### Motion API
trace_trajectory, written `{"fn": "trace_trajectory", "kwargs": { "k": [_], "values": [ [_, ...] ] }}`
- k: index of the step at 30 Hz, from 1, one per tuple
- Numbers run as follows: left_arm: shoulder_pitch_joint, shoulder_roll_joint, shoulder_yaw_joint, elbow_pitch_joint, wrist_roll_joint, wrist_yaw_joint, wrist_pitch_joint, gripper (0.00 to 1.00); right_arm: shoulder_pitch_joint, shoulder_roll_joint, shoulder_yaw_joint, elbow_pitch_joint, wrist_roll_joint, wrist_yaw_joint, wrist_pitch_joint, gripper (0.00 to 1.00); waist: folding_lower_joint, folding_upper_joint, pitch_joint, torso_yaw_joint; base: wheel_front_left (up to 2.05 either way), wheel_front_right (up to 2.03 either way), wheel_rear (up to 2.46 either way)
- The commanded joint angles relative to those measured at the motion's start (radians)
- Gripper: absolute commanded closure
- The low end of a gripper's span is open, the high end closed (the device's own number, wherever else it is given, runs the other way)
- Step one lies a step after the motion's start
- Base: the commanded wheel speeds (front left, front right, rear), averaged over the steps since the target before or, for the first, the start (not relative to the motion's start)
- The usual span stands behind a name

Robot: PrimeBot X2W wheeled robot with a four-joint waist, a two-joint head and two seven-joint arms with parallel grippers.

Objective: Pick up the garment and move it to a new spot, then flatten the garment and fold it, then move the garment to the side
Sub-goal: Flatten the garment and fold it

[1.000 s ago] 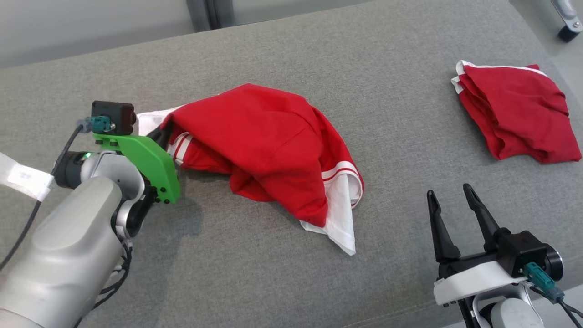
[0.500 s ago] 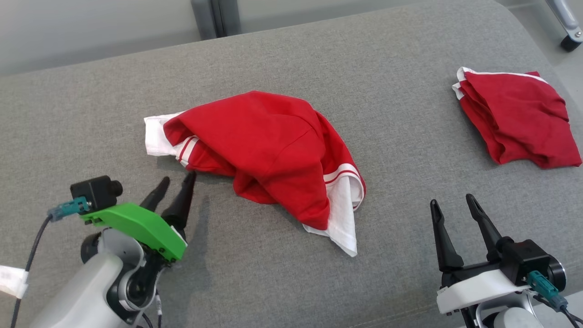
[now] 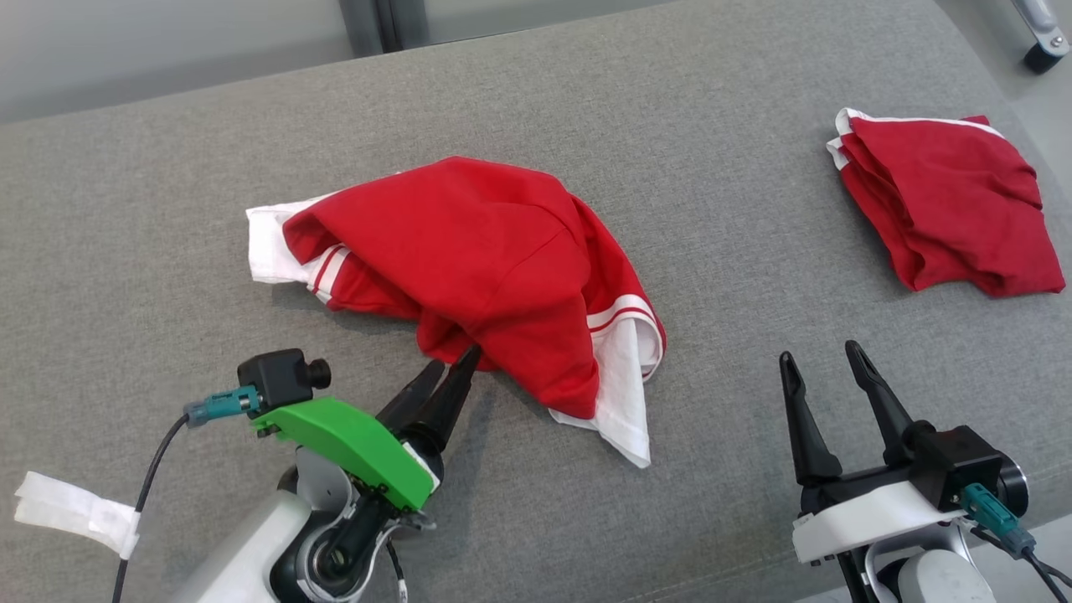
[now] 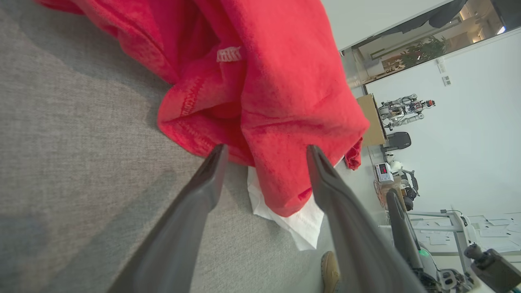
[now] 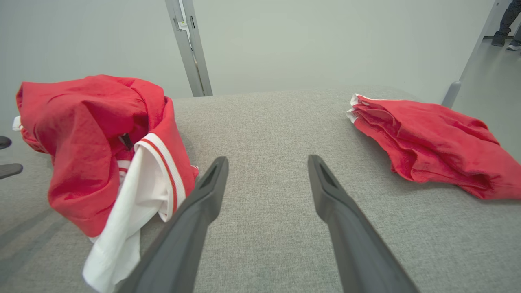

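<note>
The garment (image 3: 494, 251), red with white striped trim, lies crumpled in the middle of the grey cushion (image 3: 586, 100). My left gripper (image 3: 455, 358) is open, with its fingertips at the garment's near edge. In the left wrist view a red fold of the garment (image 4: 264, 81) sits just past the tips of my left gripper (image 4: 266, 148), jaws well apart and not closed on it. My right gripper (image 3: 819, 352) stands open over bare cushion at the lower right. In its wrist view my right gripper (image 5: 267, 159) has the garment (image 5: 93, 130) to its left.
A second red garment (image 3: 946, 209), folded, lies at the far right of the cushion, and the right wrist view shows this folded garment (image 5: 427, 142) too. A caster wheel (image 3: 1043, 54) stands beyond the right corner. White tape (image 3: 75, 515) wraps my left arm's cable.
My left gripper let go of the garment's white left edge, opened, and swung down and right to the garment's near edge. The right gripper stayed put; the camera shifted slightly.
</note>
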Motion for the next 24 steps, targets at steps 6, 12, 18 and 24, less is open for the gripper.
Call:
{"fn": "trace_trajectory", "kwargs": {
  "k": [6,12,18,24],
  "values": [
    [-0.076,-0.036,-0.001,0.087,0.020,0.014,0.001,0.00,-0.012,-0.002,0.008,0.002,0.013,-0.001,-0.003,0.00,0.0000,0.0000,0.014,-0.033,0.00,0.00,0.00],
    [-0.106,-0.041,-0.008,0.157,0.043,0.006,0.004,0.00,-0.004,-0.002,0.001,-0.004,0.018,-0.001,-0.003,0.00,0.0000,0.0000,0.015,-0.055,0.00,0.00,0.00],
    [-0.129,-0.047,-0.005,0.180,0.050,-0.035,-0.004,1.00,0.000,-0.002,-0.003,-0.003,0.024,-0.001,-0.003,0.00,0.0000,0.0000,0.014,-0.059,0.00,0.00,0.00],
    [-0.143,-0.056,-0.004,0.162,0.046,-0.065,-0.004,1.00,0.001,-0.002,-0.002,0.001,0.025,-0.001,-0.003,0.00,0.0000,0.0000,0.005,-0.054,0.00,0.00,0.00]
  ]
}}
